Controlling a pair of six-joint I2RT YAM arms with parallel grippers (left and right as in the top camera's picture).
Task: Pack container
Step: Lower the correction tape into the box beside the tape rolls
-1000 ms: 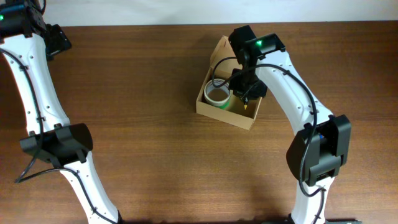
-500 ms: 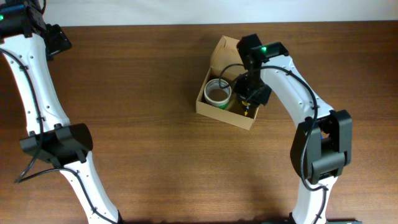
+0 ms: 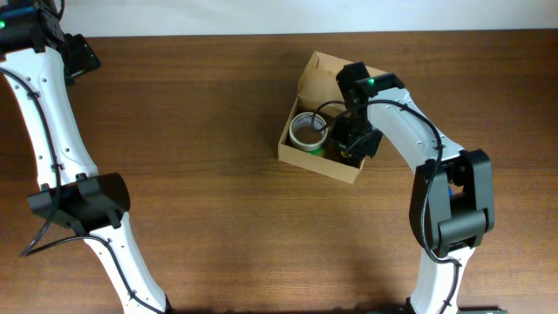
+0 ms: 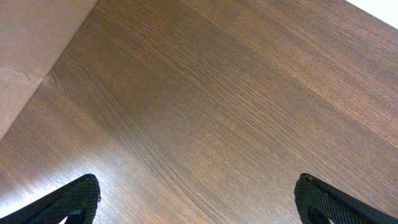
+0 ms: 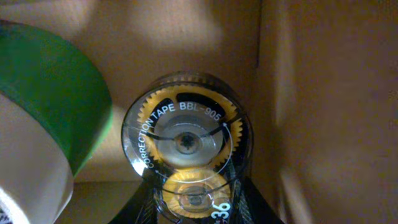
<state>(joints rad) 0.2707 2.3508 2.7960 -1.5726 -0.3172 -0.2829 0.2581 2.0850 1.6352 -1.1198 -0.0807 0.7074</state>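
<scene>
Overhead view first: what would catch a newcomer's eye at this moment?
The open box stands right of the middle of the table, with the right gripper reaching down into it. Inside, a green tape roll lies at the left, and the right wrist view is filled by a clear correction tape with yellow gears, held between the fingers. The left gripper hangs open over bare table.
</scene>
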